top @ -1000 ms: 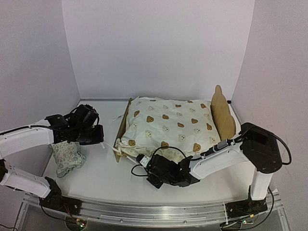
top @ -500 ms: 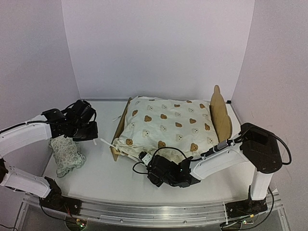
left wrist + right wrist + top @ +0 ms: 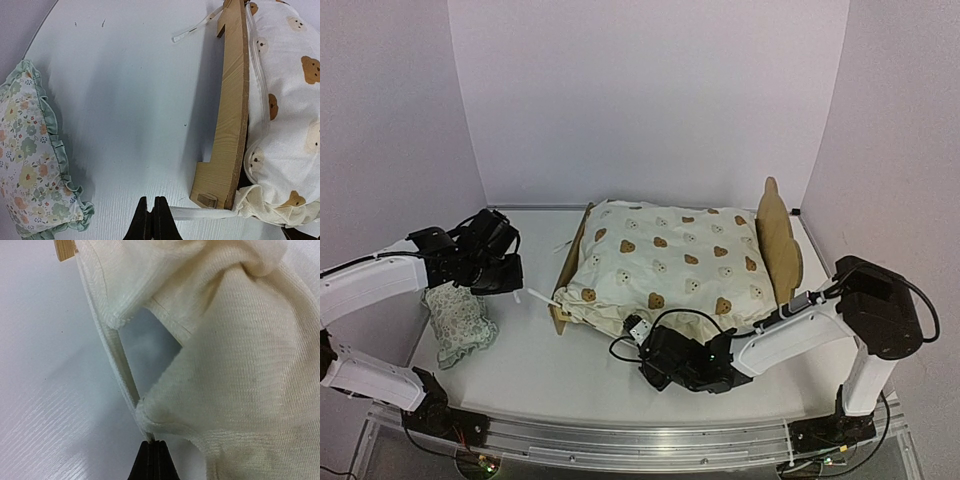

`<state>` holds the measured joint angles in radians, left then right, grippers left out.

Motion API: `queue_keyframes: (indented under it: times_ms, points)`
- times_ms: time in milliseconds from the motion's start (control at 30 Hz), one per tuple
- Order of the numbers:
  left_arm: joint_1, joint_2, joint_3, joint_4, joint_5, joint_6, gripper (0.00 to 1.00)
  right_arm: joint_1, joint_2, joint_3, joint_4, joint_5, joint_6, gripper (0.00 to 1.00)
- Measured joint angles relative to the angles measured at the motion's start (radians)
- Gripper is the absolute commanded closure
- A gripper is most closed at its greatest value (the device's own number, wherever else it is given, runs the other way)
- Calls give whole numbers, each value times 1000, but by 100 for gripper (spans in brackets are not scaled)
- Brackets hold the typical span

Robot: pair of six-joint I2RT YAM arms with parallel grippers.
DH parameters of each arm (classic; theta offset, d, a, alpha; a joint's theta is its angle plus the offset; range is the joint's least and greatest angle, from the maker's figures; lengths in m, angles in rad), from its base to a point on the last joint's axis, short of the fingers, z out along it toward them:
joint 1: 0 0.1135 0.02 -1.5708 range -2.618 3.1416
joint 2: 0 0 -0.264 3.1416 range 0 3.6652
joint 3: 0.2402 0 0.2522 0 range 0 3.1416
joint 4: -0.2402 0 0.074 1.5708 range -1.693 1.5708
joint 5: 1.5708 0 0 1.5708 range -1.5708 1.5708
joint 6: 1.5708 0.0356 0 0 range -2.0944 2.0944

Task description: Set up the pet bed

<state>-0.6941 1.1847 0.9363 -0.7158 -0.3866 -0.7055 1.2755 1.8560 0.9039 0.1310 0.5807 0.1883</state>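
The pet bed (image 3: 776, 238) stands mid-table, its plywood headboard on the right and its low footboard (image 3: 230, 120) on the left. A cream bear-print cover (image 3: 670, 262) lies puffed over it and hides the base. My left gripper (image 3: 519, 291) is left of the footboard, shut on a white tie (image 3: 199, 213) that runs taut to the cover's near-left corner. My right gripper (image 3: 639, 333) sits at the cover's near edge, shut on another tie (image 3: 121, 371) beside bunched ruffle fabric (image 3: 235, 365).
A small floral ruffled pillow (image 3: 458, 322) lies flat on the table at the far left, just under the left arm. Another loose tie (image 3: 192, 29) trails off the footboard's far end. Walls enclose the table on the left, back and right.
The left gripper pulled its tie back and left, and the bed slid and turned slightly left. The right gripper shifted right, still pinching its tie.
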Motion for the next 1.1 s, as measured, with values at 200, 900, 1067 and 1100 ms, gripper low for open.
queue_keyframes:
  times_ms: [200, 900, 1067, 1100]
  points:
    - [8, -14, -1, 1, 11, 9, 71, 0, -54, 7, -99, -139, -7, 61]
    - [22, 101, 50, 123, 225, 133, 40, -69, -593, 374, -827, 219, -48, 2]
    - [19, 198, 85, 157, 272, 153, 42, -182, -632, 379, -954, 341, -34, 2]
    - [19, 214, 93, 164, 279, 156, 42, -215, -641, 380, -975, 350, -28, 2]
